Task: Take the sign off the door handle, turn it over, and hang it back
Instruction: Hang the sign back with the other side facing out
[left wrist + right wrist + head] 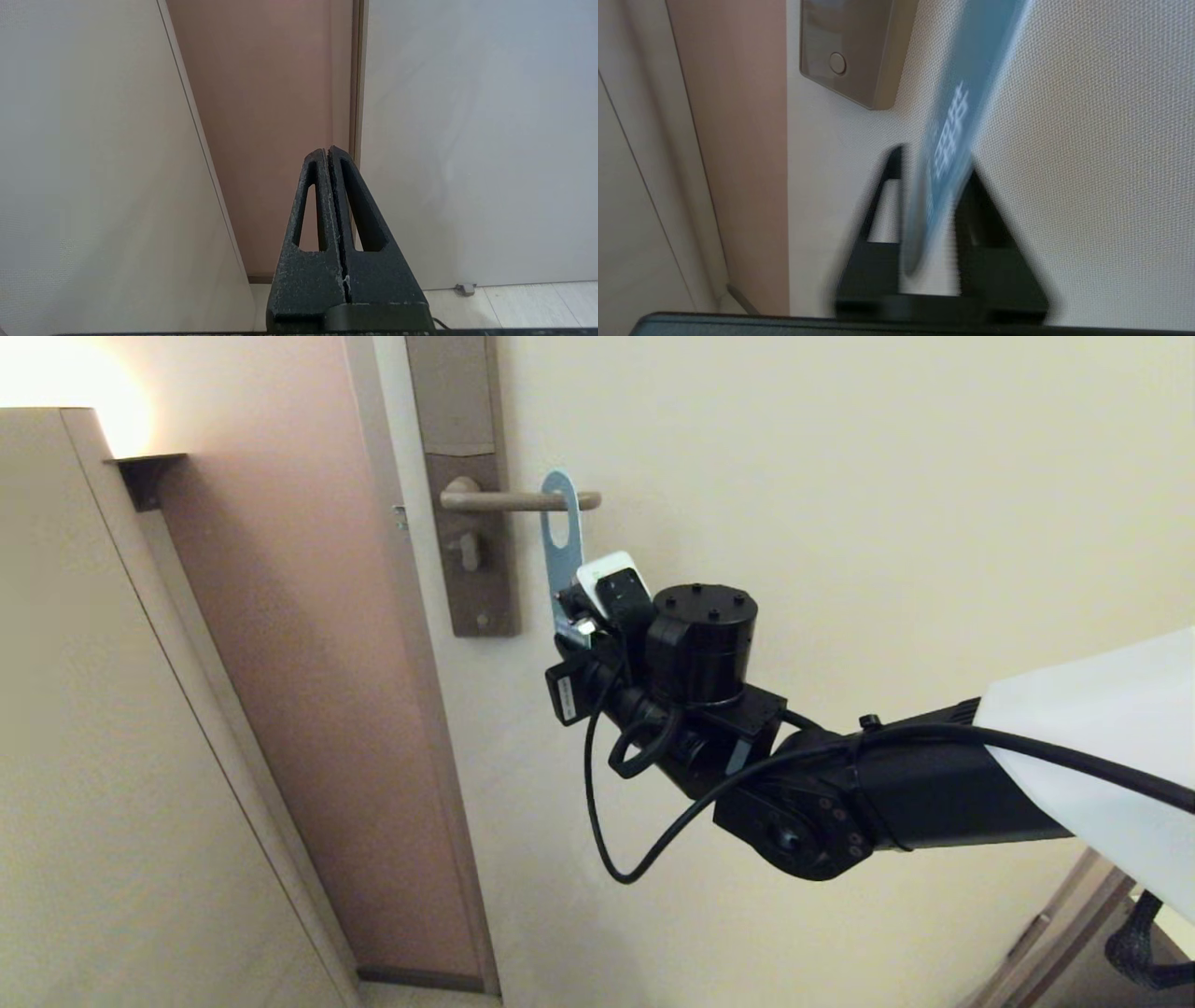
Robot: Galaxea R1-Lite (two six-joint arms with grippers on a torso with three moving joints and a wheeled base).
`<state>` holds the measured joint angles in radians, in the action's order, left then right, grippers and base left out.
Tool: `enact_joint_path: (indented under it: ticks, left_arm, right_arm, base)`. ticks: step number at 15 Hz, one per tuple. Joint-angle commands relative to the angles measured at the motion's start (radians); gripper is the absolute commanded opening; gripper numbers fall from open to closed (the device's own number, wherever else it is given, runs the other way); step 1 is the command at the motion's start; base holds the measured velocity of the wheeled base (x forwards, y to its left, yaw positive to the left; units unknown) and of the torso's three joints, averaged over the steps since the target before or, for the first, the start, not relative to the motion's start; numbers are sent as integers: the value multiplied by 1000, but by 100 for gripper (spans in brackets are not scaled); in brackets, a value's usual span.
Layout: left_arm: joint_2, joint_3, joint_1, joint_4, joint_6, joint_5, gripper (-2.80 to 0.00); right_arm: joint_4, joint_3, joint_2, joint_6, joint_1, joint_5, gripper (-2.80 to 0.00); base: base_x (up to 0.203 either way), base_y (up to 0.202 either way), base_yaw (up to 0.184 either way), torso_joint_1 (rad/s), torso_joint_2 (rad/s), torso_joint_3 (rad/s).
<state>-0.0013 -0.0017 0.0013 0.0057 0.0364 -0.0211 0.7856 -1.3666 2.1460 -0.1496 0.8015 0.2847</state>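
The sign [560,565] hangs by its hole on the door handle [509,501], a slim lever on a tall brown backplate [476,588]. It is turned nearly edge-on to the head view, with a bluish face showing. My right gripper [571,621] is at the sign's lower end. In the right wrist view the blue sign [955,112] with white lettering runs down between the spread fingers of the right gripper [934,161]; the jaws stand apart with a gap beside the sign. My left gripper [327,151] is shut and empty, low down facing the door frame.
The cream door [840,476] fills the right. The pinkish-brown frame [308,663] and a beige wall panel [93,756] are to the left. A small thumb-turn knob [470,553] sits below the lever. A door stop [465,289] lies on the floor.
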Motion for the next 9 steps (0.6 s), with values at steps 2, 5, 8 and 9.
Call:
enact_joint_path:
  ticks: [2,5,8,9]
  left_arm:
    - [1,0,0,0,0,0,-280]
    - [1,0,0,0,0,0,-280]
    - [1,0,0,0,0,0,-280]
    - [1,0,0,0,0,0,-280]
  right_arm:
    - [4,3,-1,1,1,2,0]
    - [4,3,-3,-1,1,2,0]
    - [4,6,-18,3,1,1,0]
    - [3,7,-24,5,1,1,0]
  base:
    - [0,0,0,0,0,0]
    - [0,0,0,0,0,0]
    - [0,0,0,0,0,0]
    - [0,0,0,0,0,0]
